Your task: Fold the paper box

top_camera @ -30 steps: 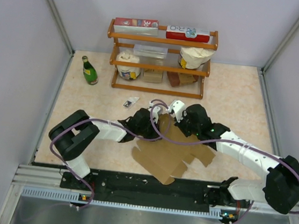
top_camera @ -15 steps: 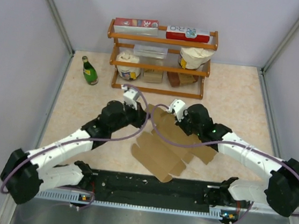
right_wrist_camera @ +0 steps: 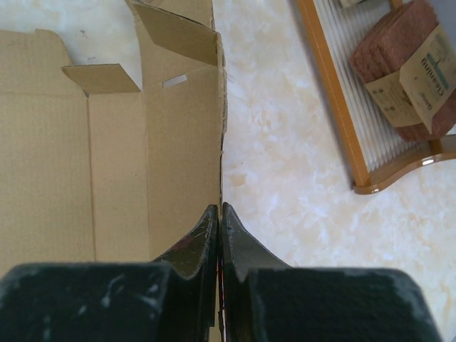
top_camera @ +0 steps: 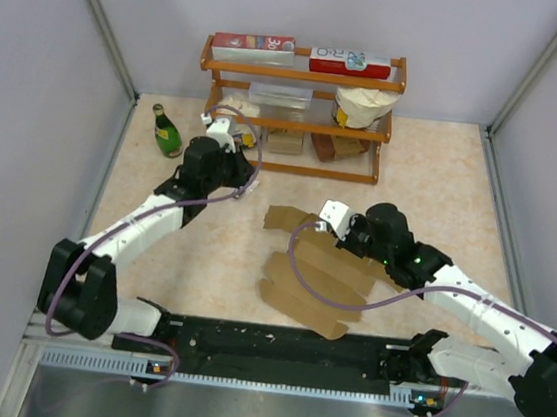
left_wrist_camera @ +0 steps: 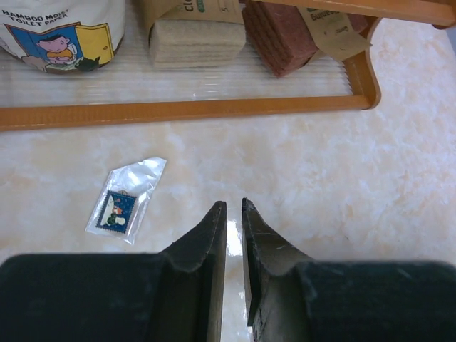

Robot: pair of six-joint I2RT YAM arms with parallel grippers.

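marbled tabletop (top_camera: 442,187) bears the paper box (top_camera: 316,273), right claw (right_wrist_camera: 219,214) clamped on its edge.

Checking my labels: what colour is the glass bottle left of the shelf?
Dark green glass bottle, yellow label; top external view.

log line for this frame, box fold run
task: fold paper box | left gripper: nearly shut, empty, over bare table by wooden rack | right gripper: shut on edge of paper box | box: partly folded
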